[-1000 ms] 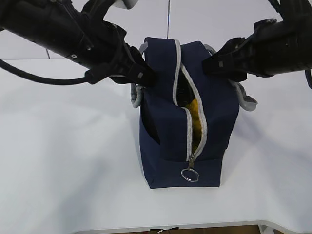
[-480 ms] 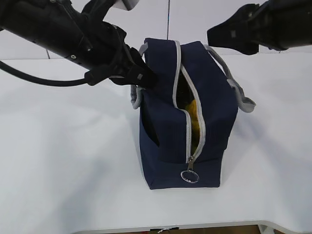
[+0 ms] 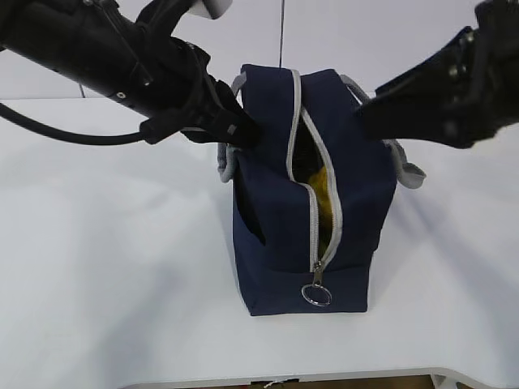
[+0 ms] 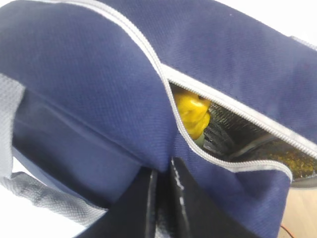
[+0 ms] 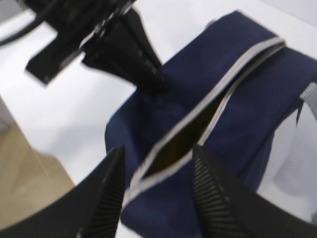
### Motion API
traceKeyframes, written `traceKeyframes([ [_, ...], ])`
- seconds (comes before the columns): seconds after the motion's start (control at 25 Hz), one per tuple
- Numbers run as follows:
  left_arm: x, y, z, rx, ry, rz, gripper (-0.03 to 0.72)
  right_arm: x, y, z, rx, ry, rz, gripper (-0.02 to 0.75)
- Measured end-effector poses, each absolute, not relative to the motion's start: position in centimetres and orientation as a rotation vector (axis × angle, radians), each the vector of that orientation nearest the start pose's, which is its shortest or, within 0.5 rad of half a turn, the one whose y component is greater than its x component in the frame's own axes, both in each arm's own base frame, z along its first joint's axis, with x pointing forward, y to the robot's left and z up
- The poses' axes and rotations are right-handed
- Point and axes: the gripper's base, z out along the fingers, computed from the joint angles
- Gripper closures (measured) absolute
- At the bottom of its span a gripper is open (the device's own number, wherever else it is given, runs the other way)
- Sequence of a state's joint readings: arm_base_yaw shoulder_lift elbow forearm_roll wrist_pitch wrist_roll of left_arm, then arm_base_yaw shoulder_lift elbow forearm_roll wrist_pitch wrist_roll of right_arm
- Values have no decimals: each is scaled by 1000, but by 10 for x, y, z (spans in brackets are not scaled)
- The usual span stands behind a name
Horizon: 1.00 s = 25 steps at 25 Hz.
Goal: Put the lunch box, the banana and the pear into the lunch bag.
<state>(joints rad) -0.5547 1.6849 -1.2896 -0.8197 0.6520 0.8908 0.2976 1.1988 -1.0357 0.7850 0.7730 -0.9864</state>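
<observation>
My left gripper [image 4: 159, 184] pinches the lunch bag [image 3: 276, 219] fabric; my right gripper [image 5: 156, 191] hangs spread, empty, above the zipper slit [image 3: 320, 190]; a slipped pinch could let the slit sag shut.

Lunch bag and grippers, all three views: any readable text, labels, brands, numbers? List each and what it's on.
None readable in any view.
Lunch bag: only plain navy fabric, grey zipper and ring pull show; no print or label visible on these sides.
Left gripper and right gripper: plain black, no markings legible.
Table: plain white.
</observation>
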Motion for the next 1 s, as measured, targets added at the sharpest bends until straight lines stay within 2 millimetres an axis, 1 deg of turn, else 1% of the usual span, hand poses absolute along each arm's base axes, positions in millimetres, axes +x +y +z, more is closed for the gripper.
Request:
traceKeyframes([
  [0.12,296,-231,286,1066,2117,-721,692,208,108,358,-1080,1960,440,367],
  [0.24,296,-231,286,1066,2117,-721,692,194,100,368,-1130,1923,358,367],
  [0.36,296,-231,286,1067,2117,-722,692,181,95,375,-1164,1898,316,367],
  [0.48,296,-231,286,1067,2117,-722,692,170,91,372,-1178,1898,301,367],
  [0.6,296,-231,286,1067,2117,-722,692,159,88,365,-1177,1913,308,367],
  [0.8,296,-231,286,1068,2117,-722,692,147,85,337,-1170,1972,348,367],
  [1.0,296,-231,286,1068,2117,-722,692,138,86,312,-1131,2014,446,367],
])
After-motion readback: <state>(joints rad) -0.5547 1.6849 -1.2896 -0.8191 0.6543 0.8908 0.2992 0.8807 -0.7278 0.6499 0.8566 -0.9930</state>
